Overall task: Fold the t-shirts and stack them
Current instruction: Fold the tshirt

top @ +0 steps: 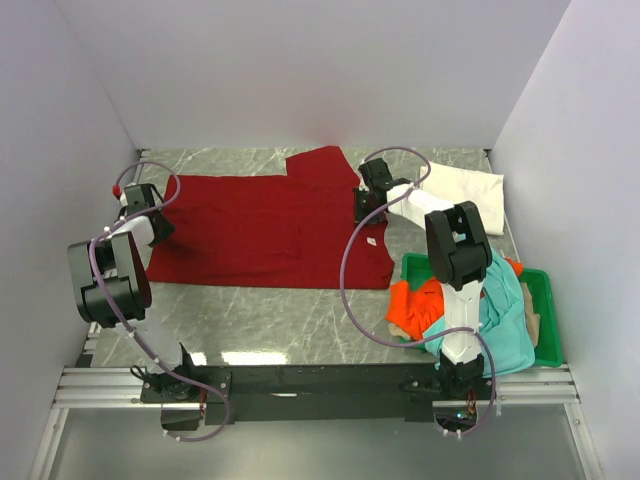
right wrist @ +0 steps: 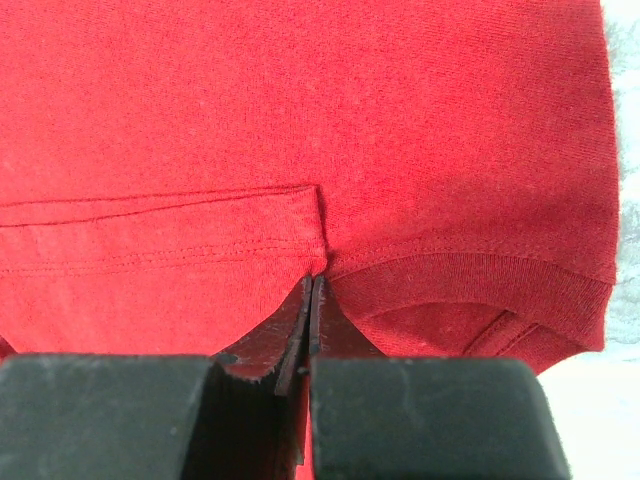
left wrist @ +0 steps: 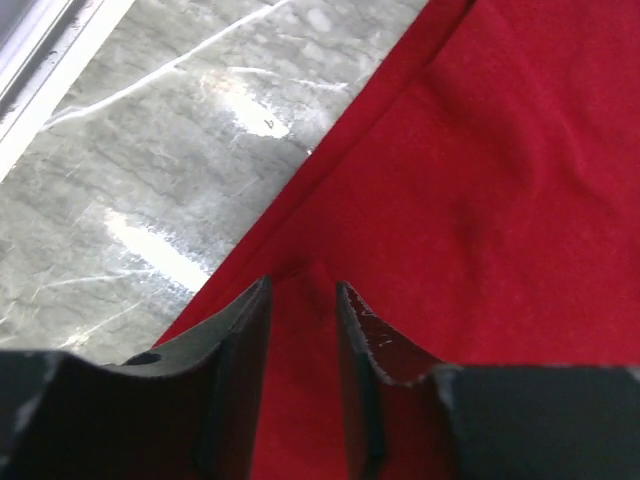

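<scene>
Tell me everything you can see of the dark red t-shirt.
The dark red t-shirt, soft knit cotton by its look, lies spread flat on the marbled table, ribbed collar at its right end near the white shirt. The right gripper, shut, seems to pinch it beside the collar; the left gripper is open at its left edge.

Lighting is bright, even and overhead. Glare patches lie on the grey marbled tabletop (top: 280, 310) at its near edge. The dark red cotton t-shirt (right wrist: 300, 100) shows sharp weave.
</scene>
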Robot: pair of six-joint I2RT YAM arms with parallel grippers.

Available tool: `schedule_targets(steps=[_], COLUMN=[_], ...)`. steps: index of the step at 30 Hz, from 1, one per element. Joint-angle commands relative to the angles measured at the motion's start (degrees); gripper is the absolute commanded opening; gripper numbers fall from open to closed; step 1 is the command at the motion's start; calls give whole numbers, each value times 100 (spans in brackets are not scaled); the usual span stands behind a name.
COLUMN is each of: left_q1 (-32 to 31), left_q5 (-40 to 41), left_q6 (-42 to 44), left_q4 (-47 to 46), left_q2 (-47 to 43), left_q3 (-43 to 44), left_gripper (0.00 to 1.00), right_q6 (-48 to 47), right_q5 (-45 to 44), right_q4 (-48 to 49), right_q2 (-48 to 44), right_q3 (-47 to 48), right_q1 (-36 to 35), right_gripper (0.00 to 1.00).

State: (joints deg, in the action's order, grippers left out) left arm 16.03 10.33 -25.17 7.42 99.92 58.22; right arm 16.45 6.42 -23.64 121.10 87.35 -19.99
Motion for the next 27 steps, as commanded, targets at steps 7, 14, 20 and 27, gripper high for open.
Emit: schedule_targets(steps=[7,14,20,27], left_q1=[5,-4,-4,-4], left_q5=[-294,-373,-338,48], left_q6=[-94,-102,-102,-102], left_q4=[-355,-232,-320,-31], left_q2=[-183,168,98,116], left_q3=[-144,58,-12,111], left_gripper=[43,39,19,0], right_q6=[-89,-89,-89,-71], right_q5=[-176,-184,-211,-290], right_q4=[-106,-115,-115,-141], right_q2=[-148,-148,-174,-166], right_q3=[1,-7,-34,-52], right_q1=[39,30,30,30], right_gripper=[0,0,0,0])
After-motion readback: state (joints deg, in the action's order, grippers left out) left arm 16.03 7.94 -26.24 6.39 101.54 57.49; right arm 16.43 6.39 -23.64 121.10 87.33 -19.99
